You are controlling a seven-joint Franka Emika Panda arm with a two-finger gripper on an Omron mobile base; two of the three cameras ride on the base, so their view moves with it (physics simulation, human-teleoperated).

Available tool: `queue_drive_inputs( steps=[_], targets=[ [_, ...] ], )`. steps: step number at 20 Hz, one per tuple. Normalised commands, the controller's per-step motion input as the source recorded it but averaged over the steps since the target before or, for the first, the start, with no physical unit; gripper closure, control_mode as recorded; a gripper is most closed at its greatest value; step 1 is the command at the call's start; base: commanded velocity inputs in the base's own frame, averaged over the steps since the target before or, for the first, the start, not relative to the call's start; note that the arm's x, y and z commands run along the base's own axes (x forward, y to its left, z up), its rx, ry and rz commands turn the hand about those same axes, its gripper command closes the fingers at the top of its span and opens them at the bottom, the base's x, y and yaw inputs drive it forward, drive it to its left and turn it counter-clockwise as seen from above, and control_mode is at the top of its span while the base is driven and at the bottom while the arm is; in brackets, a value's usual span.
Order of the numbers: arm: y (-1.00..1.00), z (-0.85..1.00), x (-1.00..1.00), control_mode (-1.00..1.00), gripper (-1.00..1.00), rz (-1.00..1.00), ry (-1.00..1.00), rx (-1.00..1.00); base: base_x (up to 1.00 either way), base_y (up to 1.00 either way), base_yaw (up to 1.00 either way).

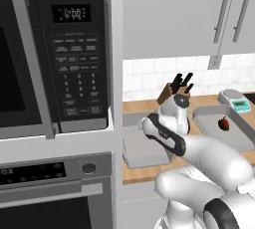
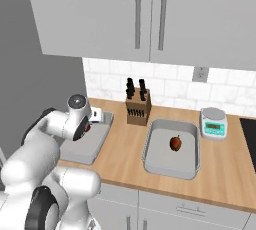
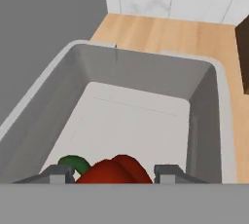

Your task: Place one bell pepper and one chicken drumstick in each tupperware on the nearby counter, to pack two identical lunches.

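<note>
Claw point(image 3: 111, 173): two finger tips point(image 3: 58, 173) stand either side of a red bell pepper point(image 3: 114, 170) with a green stem, gripping it, over the left tupperware point(image 3: 204, 96).
Arm: bent forward and down over the counter point(image 2: 120, 144), wrist above the left tupperware.
Tupperware: two grey ones; the right tupperware point(image 2: 152, 146) sits near the middle of the counter.
Bell peppers: two; the second bell pepper point(image 2: 175, 143) lies in the right tupperware.
Others: one knife block point(image 2: 138, 108), one kitchen scale point(image 2: 213, 122), one microwave point(image 1: 74, 49).

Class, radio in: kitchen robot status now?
Gripper around red bell pepper, over left tupperware. Second pepper in right tupperware. Nothing blocking.
</note>
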Motion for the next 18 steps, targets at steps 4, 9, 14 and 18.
queue_drive_inputs(
  steps=[4,9,14,18],
  targets=[
    [0.14,-0.39,0.52,-1.0,1.0,0.0,0.04,0.0,0.0,0.0,0.0],
    [0.05,-0.44,0.36,-1.0,1.0,0.0,0.0,0.0,0.0,0.0,0.0],
    [0.05,-0.19,0.11,-1.0,-1.0,0.0,-0.02,0.0,0.0,0.0,0.0],
    [0.0,0.53,-0.02,-1.0,-1.0,0.0,-0.02,0.0,0.0,0.0,0.0]
  ],
)
